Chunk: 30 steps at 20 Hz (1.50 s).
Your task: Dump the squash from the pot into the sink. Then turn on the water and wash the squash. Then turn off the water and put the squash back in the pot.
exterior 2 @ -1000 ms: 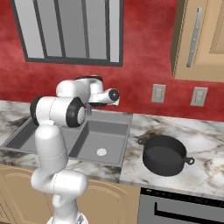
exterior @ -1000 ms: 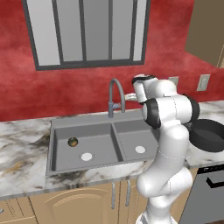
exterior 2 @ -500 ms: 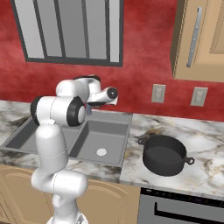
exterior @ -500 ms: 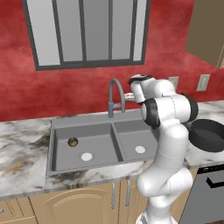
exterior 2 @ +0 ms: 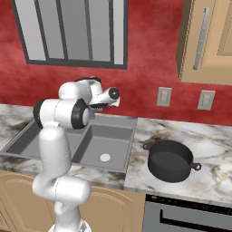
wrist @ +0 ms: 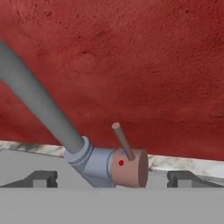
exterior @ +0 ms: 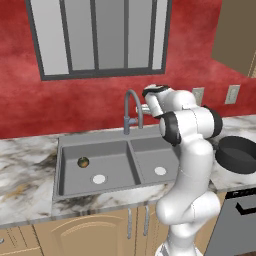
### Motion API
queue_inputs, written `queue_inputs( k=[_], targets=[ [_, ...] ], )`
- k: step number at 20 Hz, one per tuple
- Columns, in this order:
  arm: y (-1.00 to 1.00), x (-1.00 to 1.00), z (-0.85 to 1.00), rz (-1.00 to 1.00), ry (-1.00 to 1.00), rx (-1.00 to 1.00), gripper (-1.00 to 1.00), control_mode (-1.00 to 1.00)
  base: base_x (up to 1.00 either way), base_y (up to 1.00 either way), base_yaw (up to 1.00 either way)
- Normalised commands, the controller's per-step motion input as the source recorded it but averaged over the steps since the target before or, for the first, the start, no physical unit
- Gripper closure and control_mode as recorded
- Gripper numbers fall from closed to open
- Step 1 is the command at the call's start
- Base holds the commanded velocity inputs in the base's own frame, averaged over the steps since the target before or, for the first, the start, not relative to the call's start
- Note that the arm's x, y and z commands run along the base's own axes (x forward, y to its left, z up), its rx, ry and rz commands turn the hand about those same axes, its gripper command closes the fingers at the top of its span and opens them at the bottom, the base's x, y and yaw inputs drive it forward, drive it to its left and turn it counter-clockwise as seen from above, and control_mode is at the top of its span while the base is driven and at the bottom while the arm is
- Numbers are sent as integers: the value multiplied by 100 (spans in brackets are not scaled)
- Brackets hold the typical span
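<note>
Red wall behind, pincer [wrist: 112, 177] (jaws wide) has edged toward faucet [wrist: 103, 164].

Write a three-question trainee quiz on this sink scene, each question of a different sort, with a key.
1. True or false: the squash lies in the sink basin on the left of the left base view.
2. Multiple choice: the pot is (a) in the sink, (b) on the counter beside the sink, (c) held by the gripper.
3. Fill in: in the hand view, the gripper's open jaws point at the faucet's ____.

Key: 1 true; 2 b; 3 handle.
</note>
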Motion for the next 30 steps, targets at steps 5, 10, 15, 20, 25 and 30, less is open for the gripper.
queue_inputs(
  k=[5, 10, 15, 20, 25, 30],
  targets=[
    [0, 14, 0, 0, 0, 0, -100, -100, 0, 0, 0],
    [0, 10, -4, 0, 0, 0, -100, -100, 0, 0, 0],
    [0, 15, -10, 0, 0, 0, -100, -100, 0, 0, 0],
    [0, 23, -17, 0, 1, 0, -100, -100, 0, 0, 0],
    [0, 25, -22, 0, 1, 0, -100, -100, 0, 0, 0],
    [0, 26, -20, 0, 0, 0, -100, -100, 0, 0, 0]
  ],
)
